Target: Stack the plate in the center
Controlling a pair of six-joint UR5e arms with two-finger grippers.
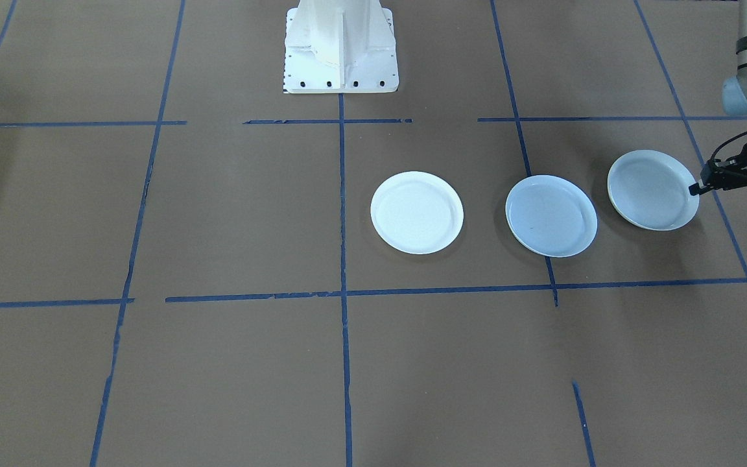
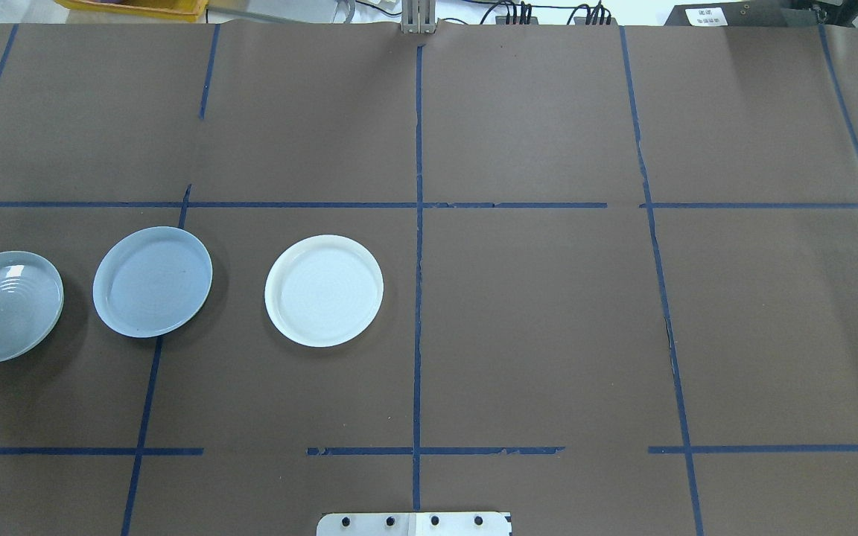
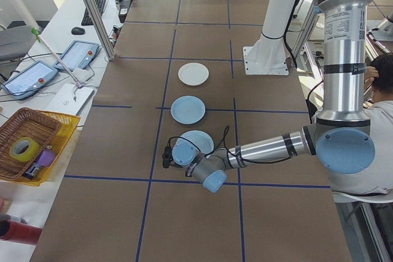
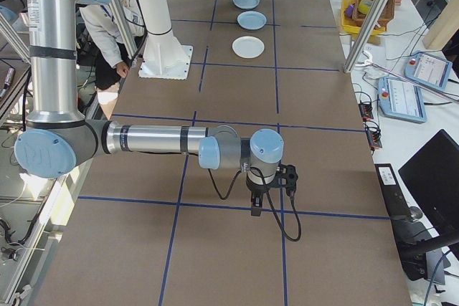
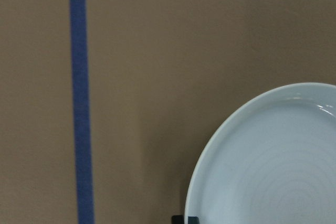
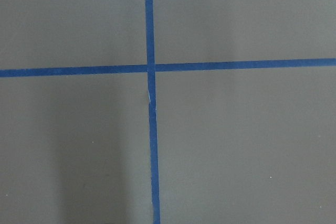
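The left gripper (image 1: 698, 189) is gripping the ridged plate (image 1: 652, 189) by its rim, jaws closed on it, tilting it beside the light-blue plate (image 1: 550, 215). The right gripper (image 4: 255, 211) is hanging over bare worktop (image 4: 215, 249); its jaws I cannot tell.

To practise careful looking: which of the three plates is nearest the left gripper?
The ringed pale plate at the row's end: the left gripper is at its rim. The light-blue plate and white plate lie farther off.

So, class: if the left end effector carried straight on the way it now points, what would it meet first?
The left end effector points at the near rim of the ridged pale plate, so it would probably meet that rim first; how high it sits above the table is unclear.
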